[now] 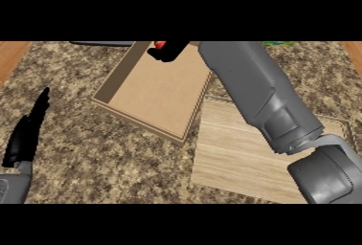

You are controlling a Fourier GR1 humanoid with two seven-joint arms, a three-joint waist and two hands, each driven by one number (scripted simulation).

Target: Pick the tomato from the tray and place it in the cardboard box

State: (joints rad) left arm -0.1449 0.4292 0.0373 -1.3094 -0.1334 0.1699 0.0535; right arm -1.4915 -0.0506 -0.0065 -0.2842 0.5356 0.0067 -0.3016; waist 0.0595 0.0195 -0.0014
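Right hand (170, 51) hovering over far edge of shallow rectangular cardboard box (152, 93), black fingers (175, 47) curling round red tomato (160, 45). Pale wood-grain tray (230, 162) lying just right of box on speckled stone-patterned table (92, 158). Left hand (25, 136) resting near left, fingers straight.

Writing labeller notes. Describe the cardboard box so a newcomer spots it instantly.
On the speckled stone counter, look upper middle: the cardboard box is an open brown rectangle lying askew, with the right hand holding the red tomato over its far end. Unlike the paler, wood-grained tray by its right corner, it has raised walls and a plain floor.
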